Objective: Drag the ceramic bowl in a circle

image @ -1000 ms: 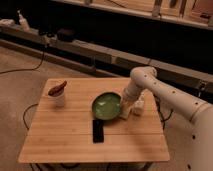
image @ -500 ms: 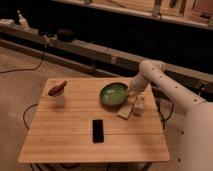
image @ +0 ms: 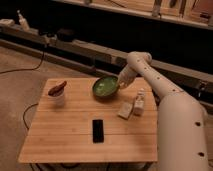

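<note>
While the tool sits at the right rim of the ceramic bowl, I cannot tell whether it is clamped on that rim or merely against it. The bowl rests near the far edge of the surface, well apart from the black phone. The dragging looks under way, but how much of the circle is left cannot be read.

White arm is arching in from lower right; gripper is pointing downward just above frame centre.
</note>
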Tool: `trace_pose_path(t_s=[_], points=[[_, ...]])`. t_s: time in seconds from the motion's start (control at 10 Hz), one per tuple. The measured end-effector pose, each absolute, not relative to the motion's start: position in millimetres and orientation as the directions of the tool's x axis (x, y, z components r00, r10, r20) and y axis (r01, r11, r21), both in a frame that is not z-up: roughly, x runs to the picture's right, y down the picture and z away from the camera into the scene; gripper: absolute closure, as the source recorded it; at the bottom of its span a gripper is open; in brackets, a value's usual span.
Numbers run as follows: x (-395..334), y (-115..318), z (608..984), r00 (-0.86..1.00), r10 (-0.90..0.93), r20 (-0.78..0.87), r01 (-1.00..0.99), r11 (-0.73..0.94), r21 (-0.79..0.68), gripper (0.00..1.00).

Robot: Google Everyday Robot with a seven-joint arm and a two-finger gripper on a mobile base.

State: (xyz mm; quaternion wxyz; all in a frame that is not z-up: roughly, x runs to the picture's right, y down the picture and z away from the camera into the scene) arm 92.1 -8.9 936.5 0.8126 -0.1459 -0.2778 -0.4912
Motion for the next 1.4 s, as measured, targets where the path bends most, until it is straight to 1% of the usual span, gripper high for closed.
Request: trace_pose_path(t_s=[0.3,0.6,0.9,1.1,1.4], points=[[30.9,1.2,928.5,0.255,-0.746,0.615,0.91,0.4,0.107,1.0],[13.5,28.9,910.2,0.178,-0.742,0.647,0.924,0.352,0.149,1.0],[28.8,65.9,884.0,0.121,-0.729,0.673,0.934,0.314,0.172,1.0],[61.5,90.0,871.1,0.117,-0.721,0.683,0.943,0.297,0.152,1.0],[117.3,101.6,875.2,0.191,-0.707,0.68,0.945,0.32,0.067,1.0]])
